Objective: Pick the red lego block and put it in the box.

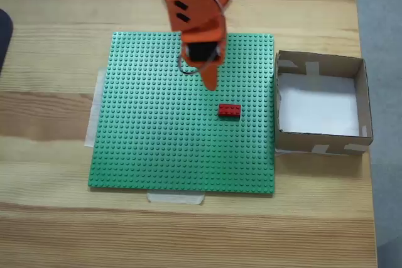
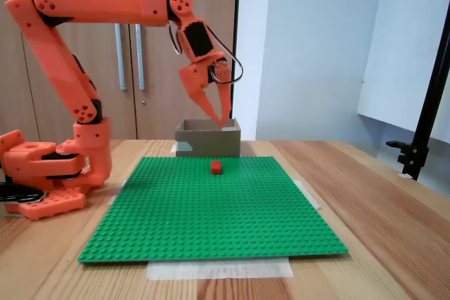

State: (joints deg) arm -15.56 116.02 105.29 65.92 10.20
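Where the arm overhangs, pincer [image 2: 219, 117] tips blur together

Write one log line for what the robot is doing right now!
end effector: closed, empty, raised above baseplate | red lego block: on baseplate, not grasped | box: empty, beside baseplate

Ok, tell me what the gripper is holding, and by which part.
Nothing. The gripper hangs closed in the air, and the red lego block lies apart on the green baseplate.
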